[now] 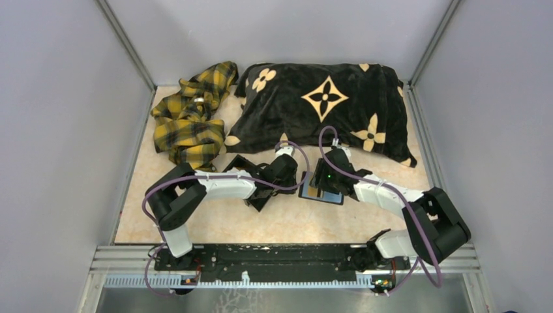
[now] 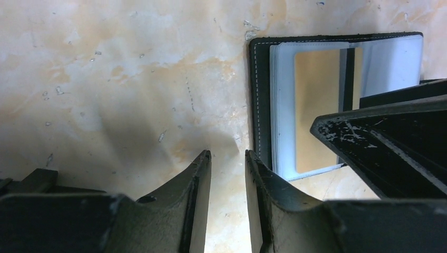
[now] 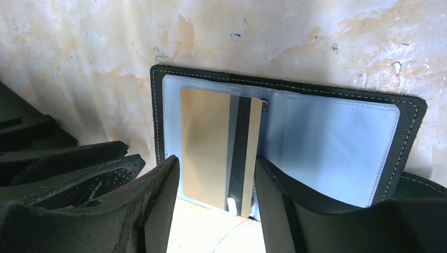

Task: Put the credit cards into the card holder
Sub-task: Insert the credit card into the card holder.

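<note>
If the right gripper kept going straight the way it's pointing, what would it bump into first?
Probably the gold card with the black stripe, lying in the open card holder. The right gripper points down at it, fingers spread either side. Depth is hard to judge.

Bare tabletop (image 1: 274, 225) nearer the bases; left claw (image 2: 227, 154) beside card holder (image 3: 337, 142), right claw (image 3: 216, 161) over it.

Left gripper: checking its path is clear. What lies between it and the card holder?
Only bare table: in the left wrist view, the left gripper sits right beside the card holder's black edge.
</note>
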Robot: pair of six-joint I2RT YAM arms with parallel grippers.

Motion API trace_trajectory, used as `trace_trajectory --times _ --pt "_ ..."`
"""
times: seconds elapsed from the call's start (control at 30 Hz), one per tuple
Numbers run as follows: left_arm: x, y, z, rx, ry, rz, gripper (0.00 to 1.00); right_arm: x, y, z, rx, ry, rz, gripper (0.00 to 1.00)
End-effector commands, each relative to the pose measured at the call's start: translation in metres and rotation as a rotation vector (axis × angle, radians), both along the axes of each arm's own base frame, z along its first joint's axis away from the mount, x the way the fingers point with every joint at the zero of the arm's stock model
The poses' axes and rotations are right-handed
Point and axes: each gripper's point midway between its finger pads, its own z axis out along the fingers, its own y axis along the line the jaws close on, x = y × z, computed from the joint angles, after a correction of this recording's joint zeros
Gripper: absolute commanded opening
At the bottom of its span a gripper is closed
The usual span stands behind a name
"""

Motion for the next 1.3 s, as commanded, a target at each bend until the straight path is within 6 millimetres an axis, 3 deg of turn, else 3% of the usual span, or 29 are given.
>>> trace_trajectory --times 0.0,0.2,0.67,1.07,1.27 --pt "-0.013 0.0 -0.019 0.028 0.041 -0.058 0.37 0.007 0.005 0.003 -0.049 -0.006 0.019 0.55" --pt "-0.019 -0.009 -0.019 -0.019 0.049 -0.111 0.36 0.007 0.015 -0.001 -0.08 0.004 0.035 0.55" --pt "-0.028 -0.007 -0.024 -0.052 0.056 -0.141 0.36 0.004 0.035 -0.005 -0.091 0.022 0.054 0.6" --pt "-0.02 0.008 -0.004 -0.058 -0.005 -0.091 0.35 0.002 0.026 0.005 -0.109 -0.005 0.03 0.62" --pt "-0.02 0.011 -0.009 -0.041 0.001 -0.09 0.35 0.002 0.02 0.013 -0.111 -0.029 0.015 0.62"
